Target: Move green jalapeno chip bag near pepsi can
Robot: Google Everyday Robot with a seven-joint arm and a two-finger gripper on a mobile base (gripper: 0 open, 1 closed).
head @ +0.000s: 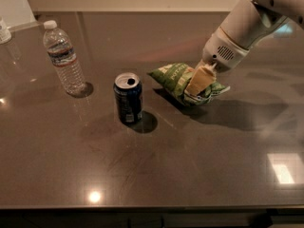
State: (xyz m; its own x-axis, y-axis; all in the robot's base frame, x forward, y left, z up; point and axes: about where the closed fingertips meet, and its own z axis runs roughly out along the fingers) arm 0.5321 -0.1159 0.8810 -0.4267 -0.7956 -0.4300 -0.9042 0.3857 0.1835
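Note:
The green jalapeno chip bag (176, 80) is a crinkly green bag with white lettering, held just above the dark table just right of the pepsi can (128, 98). The can is dark blue with a silver top and stands upright. My gripper (195, 88) comes in from the upper right on a white arm and is shut on the bag's right half, its tan fingers (199, 79) pressed over the bag. A small gap separates the bag's left tip from the can.
A clear plastic water bottle (64, 59) with a white cap stands upright at the left. A white object (4, 31) sits at the far left edge. The dark glossy table (190, 165) reaches to the front edge.

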